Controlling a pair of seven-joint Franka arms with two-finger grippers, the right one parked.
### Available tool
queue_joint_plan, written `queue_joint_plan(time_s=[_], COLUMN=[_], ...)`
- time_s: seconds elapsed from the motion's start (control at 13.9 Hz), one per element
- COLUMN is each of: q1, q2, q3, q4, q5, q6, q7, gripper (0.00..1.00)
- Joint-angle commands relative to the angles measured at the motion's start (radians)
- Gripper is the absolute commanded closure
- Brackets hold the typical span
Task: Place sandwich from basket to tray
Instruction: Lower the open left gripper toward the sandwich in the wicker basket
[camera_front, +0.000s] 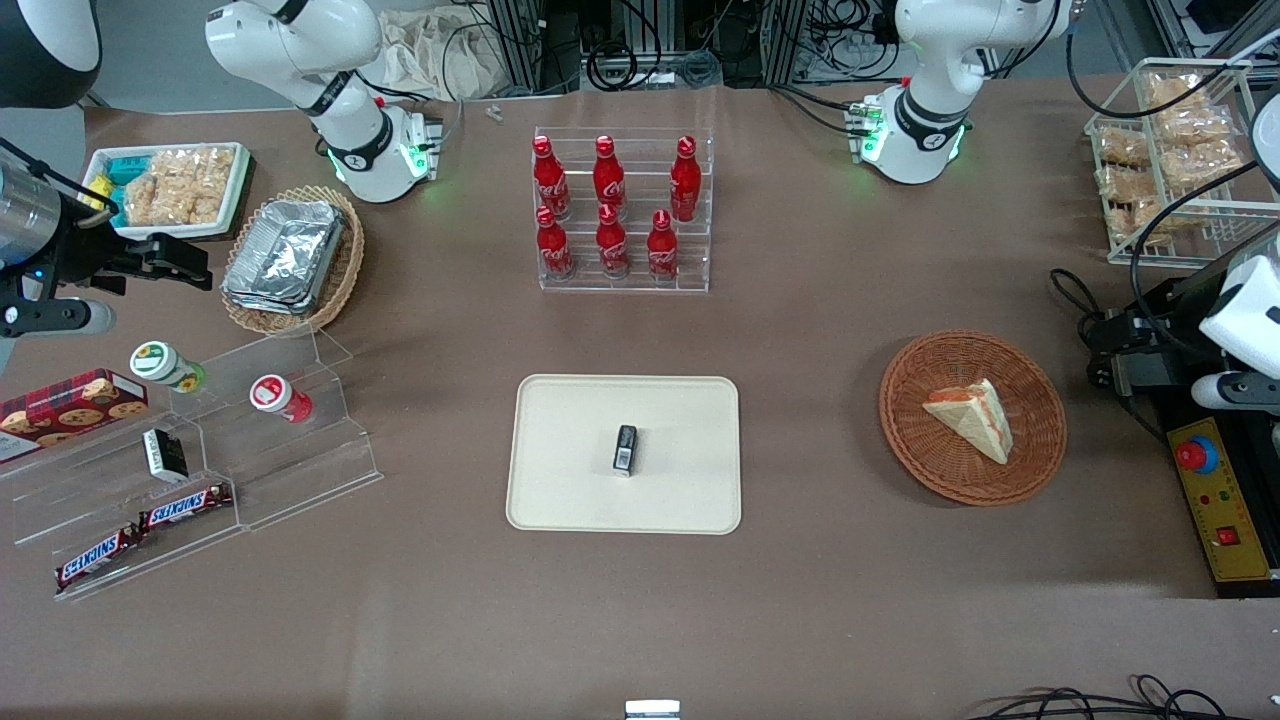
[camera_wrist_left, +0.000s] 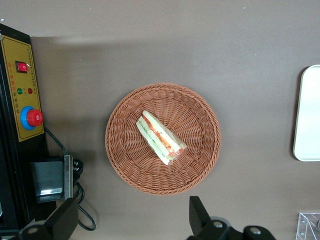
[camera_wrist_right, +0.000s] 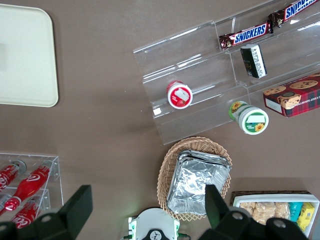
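The sandwich (camera_front: 972, 418) is a pale triangular wedge with orange-red and green filling. It lies in the round reddish-brown wicker basket (camera_front: 915, 440) toward the working arm's end of the table. The left wrist view shows the sandwich (camera_wrist_left: 161, 137) in the middle of the basket (camera_wrist_left: 200, 165) from above. My left gripper (camera_wrist_left: 130, 222) is open and empty, hanging high over the table beside the basket; in the front view it (camera_front: 1105, 352) shows at the basket's side. The cream-beige tray (camera_front: 570, 490) lies at the table's middle with a small black packet (camera_front: 625, 450) on it.
A black and yellow control box (camera_front: 1225, 510) with a red stop button and cables lies beside the basket. A clear rack of red bottles (camera_front: 620, 215) stands farther from the camera than the tray. A wire rack of snack bags (camera_front: 1180, 150) stands at the working arm's end.
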Motion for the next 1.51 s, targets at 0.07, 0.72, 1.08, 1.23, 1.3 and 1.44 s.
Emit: queue_joint_plan(time_s=[0.07,0.72,1.08,1.23,1.3,1.44], q1=[0.009,0.011,0.009,-0.003,-0.005,-0.026], q2=[0.023,0.038,0.001,0.037,0.064,0.09], q3=[0.001,0.006,0.004,0.001,-0.002,-0.002], q4=[0.035,-0.059,-0.317,-0.359,-0.374,-0.405], q5=[-0.009,-0.012,-0.009,-0.003,0.0,0.001], q6=[-0.018,0.06,0.353,0.442,0.474,0.508], q7=[-0.014,-0.425,-0.745,-0.888,-0.925,-0.973], gripper=[0.0,0.0,0.0,0.0,0.0,0.0])
